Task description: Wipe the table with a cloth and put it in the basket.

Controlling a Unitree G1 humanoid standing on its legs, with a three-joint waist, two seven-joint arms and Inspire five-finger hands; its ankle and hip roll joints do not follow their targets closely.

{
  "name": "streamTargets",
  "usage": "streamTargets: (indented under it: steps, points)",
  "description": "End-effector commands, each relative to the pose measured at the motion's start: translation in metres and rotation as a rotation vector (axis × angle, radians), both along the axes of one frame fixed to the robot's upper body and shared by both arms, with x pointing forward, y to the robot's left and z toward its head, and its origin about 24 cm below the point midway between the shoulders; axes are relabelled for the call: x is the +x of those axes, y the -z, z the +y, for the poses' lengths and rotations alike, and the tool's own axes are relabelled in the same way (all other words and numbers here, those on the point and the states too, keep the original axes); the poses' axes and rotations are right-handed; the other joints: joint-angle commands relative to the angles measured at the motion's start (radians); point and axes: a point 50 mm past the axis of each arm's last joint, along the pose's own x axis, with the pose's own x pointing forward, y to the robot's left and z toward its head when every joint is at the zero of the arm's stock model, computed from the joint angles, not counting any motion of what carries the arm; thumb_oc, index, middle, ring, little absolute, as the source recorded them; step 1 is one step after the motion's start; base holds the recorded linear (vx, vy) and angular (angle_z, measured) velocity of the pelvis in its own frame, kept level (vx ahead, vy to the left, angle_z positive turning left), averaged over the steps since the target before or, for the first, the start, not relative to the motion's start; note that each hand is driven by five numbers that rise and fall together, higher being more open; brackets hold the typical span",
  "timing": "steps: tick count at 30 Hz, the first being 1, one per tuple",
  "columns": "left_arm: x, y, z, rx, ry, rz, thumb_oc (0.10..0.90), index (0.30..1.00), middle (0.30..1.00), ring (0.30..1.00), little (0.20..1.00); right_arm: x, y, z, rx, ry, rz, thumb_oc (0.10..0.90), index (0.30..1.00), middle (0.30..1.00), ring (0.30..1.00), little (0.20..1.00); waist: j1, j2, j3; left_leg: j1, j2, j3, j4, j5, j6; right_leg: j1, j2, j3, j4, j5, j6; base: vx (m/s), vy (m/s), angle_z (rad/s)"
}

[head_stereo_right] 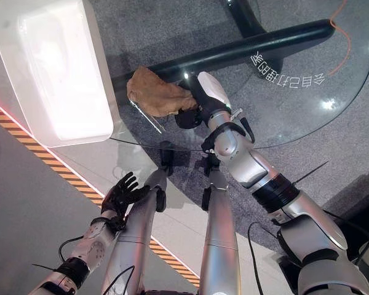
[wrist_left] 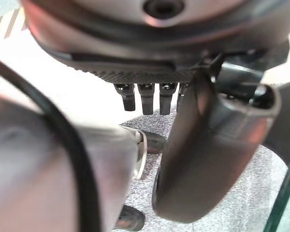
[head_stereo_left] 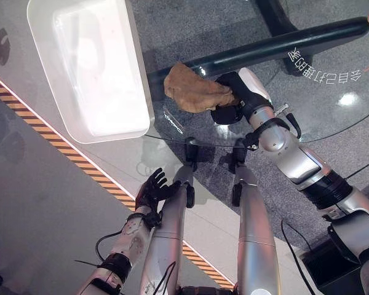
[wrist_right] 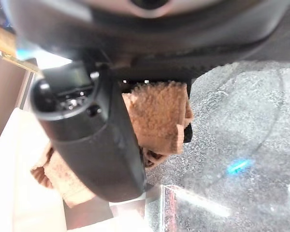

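A crumpled brown cloth is bunched over the near-left edge of the round glass table, close to the basket. My right hand reaches over the glass, shut on the cloth's right side. In the right wrist view the cloth sits pinched between the thumb and the fingers. The white rectangular basket stands on the left part of the table, its long side almost against the cloth. My left hand hangs just short of the table's edge, fingers spread and holding nothing.
A dark tubular table base runs under the glass behind the cloth. A black-and-orange striped line crosses the floor beside the basket. Grey carpet lies under the table.
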Motion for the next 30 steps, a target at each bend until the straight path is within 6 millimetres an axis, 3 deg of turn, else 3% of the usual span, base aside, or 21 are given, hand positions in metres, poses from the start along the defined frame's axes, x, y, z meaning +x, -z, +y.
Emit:
streamTargets:
  steps: [1,11,16,20,27,30]
  points:
    - [-0.032,0.019,0.016,-0.018,-0.122,0.033,0.800,0.900,0.900,0.900,0.900,-0.003,0.009,-0.013,0.059,0.026,0.027,0.100,0.300,0.300,0.300,0.200,0.016,0.016,-0.019,0.043,-0.052,-0.024,0.028,-0.099,-0.003,0.028,0.057,-0.012,-0.058,0.001,0.027,0.00,0.000,0.00]
    - [-0.028,-0.019,0.041,-0.112,-0.373,-0.201,0.800,0.900,0.900,0.900,0.900,-0.013,0.007,-0.031,0.268,0.052,-0.056,0.100,0.300,0.300,0.300,0.200,0.022,0.022,-0.019,0.089,-0.058,-0.035,0.016,-0.100,-0.002,0.074,0.054,-0.024,-0.061,-0.012,0.021,0.00,0.000,0.00]
    - [-0.031,-0.051,0.055,-0.161,-0.497,-0.357,0.800,0.900,0.900,0.900,0.900,-0.028,0.003,-0.037,0.432,0.013,-0.130,0.100,0.300,0.300,0.300,0.200,0.025,0.018,-0.019,0.119,-0.061,-0.044,0.014,-0.106,0.002,0.104,0.056,-0.028,-0.058,-0.020,0.016,-0.01,-0.018,0.02]
    - [-0.033,-0.071,0.047,-0.208,-0.387,-0.441,0.800,0.900,0.900,0.900,0.900,-0.043,0.000,-0.037,0.580,-0.104,-0.143,0.100,0.300,0.300,0.300,0.200,0.024,0.017,-0.019,0.140,-0.063,-0.048,0.005,-0.105,0.009,0.127,0.059,-0.029,-0.064,-0.019,0.012,-0.02,-0.020,0.06]
    - [-0.036,-0.077,0.031,-0.284,-0.181,-0.452,0.800,0.900,0.900,0.900,0.900,-0.064,-0.006,-0.029,0.768,-0.357,-0.127,0.100,0.300,0.300,0.300,0.200,0.012,0.016,-0.019,0.173,-0.061,-0.043,-0.010,-0.102,0.015,0.162,0.062,-0.025,-0.078,-0.016,0.009,0.00,0.000,0.00]
    - [-0.042,-0.078,0.020,-0.347,-0.006,-0.462,0.800,0.900,0.900,0.900,0.900,-0.077,-0.011,-0.029,0.814,-0.468,-0.159,0.100,0.300,0.300,0.300,0.200,0.005,0.019,-0.019,0.199,-0.062,-0.037,-0.023,-0.101,0.017,0.193,0.063,-0.022,-0.096,-0.011,0.010,-0.01,0.002,-0.01]
